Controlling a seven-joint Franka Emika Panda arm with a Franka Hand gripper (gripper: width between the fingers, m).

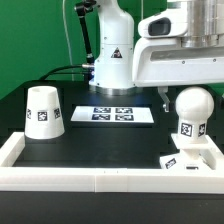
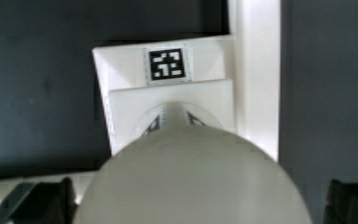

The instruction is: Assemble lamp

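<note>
The white bulb (image 1: 192, 108) stands upright with its tagged stem on the flat square base (image 1: 190, 157) at the exterior view's right, in the front corner. My gripper (image 1: 186, 86) hangs directly over the ball top. In the wrist view the bulb (image 2: 190, 165) fills the space between my fingers (image 2: 44, 202), with a dark gap on each side, so the gripper (image 2: 197, 206) is open and not touching. The base (image 2: 144, 78) shows beyond the bulb with one tag. The cone shade (image 1: 44, 110) stands apart at the exterior view's left.
The marker board (image 1: 113, 114) lies flat at the middle back. A raised white wall (image 1: 100, 178) borders the black table along the front and sides; in the wrist view the wall (image 2: 258, 60) runs right beside the base. The arm's pedestal (image 1: 112, 55) stands behind the marker board.
</note>
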